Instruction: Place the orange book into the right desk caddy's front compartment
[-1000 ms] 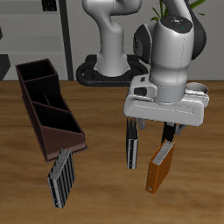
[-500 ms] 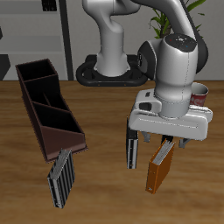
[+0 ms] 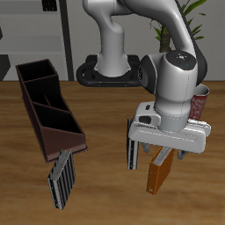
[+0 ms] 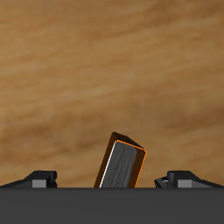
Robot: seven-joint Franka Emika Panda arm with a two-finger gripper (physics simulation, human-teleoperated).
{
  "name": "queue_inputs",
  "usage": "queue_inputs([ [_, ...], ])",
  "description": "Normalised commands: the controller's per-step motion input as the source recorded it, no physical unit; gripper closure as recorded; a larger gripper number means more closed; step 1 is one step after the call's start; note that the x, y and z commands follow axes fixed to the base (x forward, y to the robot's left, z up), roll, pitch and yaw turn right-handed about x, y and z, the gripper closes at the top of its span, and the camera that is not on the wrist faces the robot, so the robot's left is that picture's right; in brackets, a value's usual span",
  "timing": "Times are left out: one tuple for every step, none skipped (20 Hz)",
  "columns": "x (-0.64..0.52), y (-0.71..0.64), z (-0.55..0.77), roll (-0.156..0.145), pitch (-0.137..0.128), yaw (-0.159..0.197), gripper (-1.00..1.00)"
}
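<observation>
Lower now than a second ago, the two-finger gripper [image 3: 168, 152] hangs directly over the thin orange-brown book [image 3: 159, 173], which stands on edge on the wooden table [image 3: 105, 189], well apart from the long maroon-brown right desk caddy [image 3: 48, 109]. Fingers are spread, straddling the book's top; a grasp looks close. Only the wrist view shows the book [image 4: 122, 163] centred between both fingertips [image 4: 39, 178], untouched.
</observation>
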Motion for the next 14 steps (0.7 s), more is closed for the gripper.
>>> queue_inputs([
  [0.09,-0.12,-0.34,-0.031,0.019,0.052,-1.0],
  [0.26,-0.28,-0.64,-0.042,0.104,-0.057,-1.0],
  [-0.05,0.02,0.01,0.0,0.0,0.0,-1.0],
  [0.06,-0.21,-0.48,-0.032,0.05,-0.036,-1.0],
  [0.01,0.0,-0.21,0.016,0.013,0.017,-1.0],
  [0.02,-0.07,-0.19,0.008,0.043,-0.023,-1.0],
  [-0.08,0.05,0.02,0.0,0.0,0.0,-1.0],
  [0.03,-0.05,-0.47,-0.019,0.043,-0.011,-1.0],
  [0.0,-0.02,-0.26,0.017,0.077,-0.092,-1.0],
  [-0.01,0.04,-0.23,0.009,0.016,0.016,-1.0],
  [0.03,0.01,-0.26,-0.004,0.046,-0.017,-1.0],
  [-0.07,0.04,0.03,0.0,0.0,0.0,-1.0],
  [0.07,-0.04,-0.28,0.004,0.047,-0.027,-1.0],
  [0.12,0.05,-0.39,0.099,0.131,-0.058,-1.0],
])
